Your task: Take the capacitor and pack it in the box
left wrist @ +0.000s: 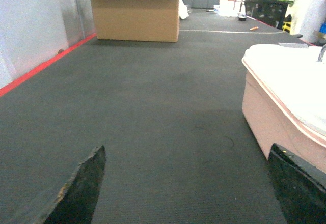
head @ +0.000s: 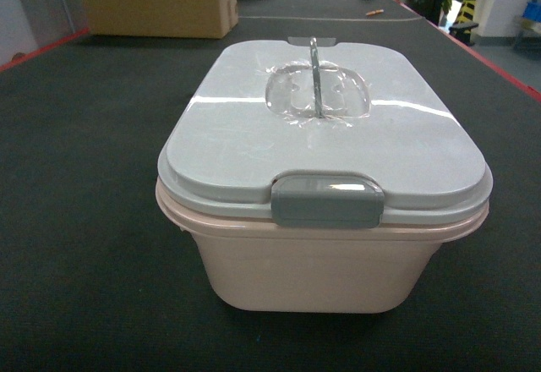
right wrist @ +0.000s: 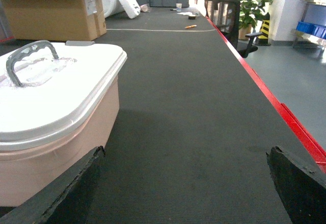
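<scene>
The box (head: 321, 266), a pale pink tub, stands in the middle of the dark mat with its grey lid (head: 245, 135) on, front latch (head: 327, 199) down and handle (head: 314, 76) upright. It shows at the right edge of the left wrist view, box (left wrist: 270, 117), and at the left of the right wrist view, box (right wrist: 56, 147). My left gripper (left wrist: 186, 183) is open over bare mat left of the box. My right gripper (right wrist: 186, 183) is open over bare mat right of it. Neither arm shows in the head view. No capacitor is in view.
A brown cardboard carton (head: 156, 0) stands at the far left of the mat. Red tape (right wrist: 285, 117) marks the mat's right edge and red tape (left wrist: 41, 68) its left edge. Small items (head: 374, 12) lie far back. An office chair (right wrist: 229, 15) and plant stand beyond the right edge.
</scene>
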